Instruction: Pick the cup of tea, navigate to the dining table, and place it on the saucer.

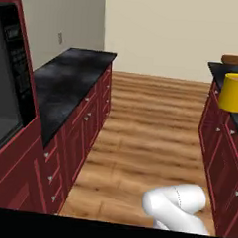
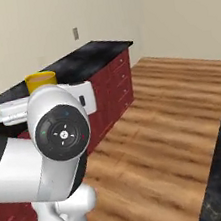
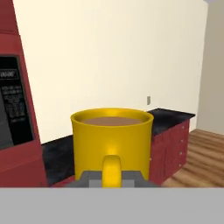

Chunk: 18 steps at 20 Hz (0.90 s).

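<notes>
The cup of tea (image 3: 111, 140), a small yellow mug with brown liquid, fills the middle of the hand view, upright and lifted off any surface. My gripper (image 3: 112, 178) is shut on its handle, one grey fingertip on each side. In the right base view the cup's rim (image 2: 40, 79) shows above the white hand, over the left wall counter (image 2: 98, 51). The saucer is out of view. A black-topped red unit (image 1: 220, 72) stands on the right; I cannot tell whether it is the dining table.
A brown item (image 1: 235, 60) sits on the right unit. A built-in oven (image 1: 6, 85) in a tall red cabinet stands at the left. Wooden floor (image 1: 149, 137) runs between the two counters toward the far wall.
</notes>
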Available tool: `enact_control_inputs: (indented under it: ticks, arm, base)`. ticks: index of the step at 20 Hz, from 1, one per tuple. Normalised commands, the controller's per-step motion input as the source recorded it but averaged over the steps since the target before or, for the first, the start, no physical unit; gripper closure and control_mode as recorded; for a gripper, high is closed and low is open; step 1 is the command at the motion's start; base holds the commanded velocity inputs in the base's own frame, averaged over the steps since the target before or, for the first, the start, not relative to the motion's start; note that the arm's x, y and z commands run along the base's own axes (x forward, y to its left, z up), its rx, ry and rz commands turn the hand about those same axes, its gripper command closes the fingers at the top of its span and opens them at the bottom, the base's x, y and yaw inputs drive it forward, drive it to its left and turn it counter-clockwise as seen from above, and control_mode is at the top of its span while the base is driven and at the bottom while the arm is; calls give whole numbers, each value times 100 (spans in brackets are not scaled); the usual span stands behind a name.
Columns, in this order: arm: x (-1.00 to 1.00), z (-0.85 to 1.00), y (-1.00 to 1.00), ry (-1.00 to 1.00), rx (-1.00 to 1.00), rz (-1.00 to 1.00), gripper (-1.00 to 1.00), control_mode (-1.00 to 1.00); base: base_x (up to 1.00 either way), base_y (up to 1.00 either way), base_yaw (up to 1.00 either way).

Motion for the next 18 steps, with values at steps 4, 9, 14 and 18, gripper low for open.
enact_control_inputs:
  ticks: [4,9,14,18]
  arm:
    - [0,0,0,0,0,0,100,100]
    - [0,0,0,0,0,0,100,100]
    - [0,0,0,0,0,0,100,100]
    - [0,0,0,0,0,0,100,100]
  base:
    - [0,-14,-92]
    - [0,-2,-85]
    - [23,31,-62]
    - [74,90,-30]
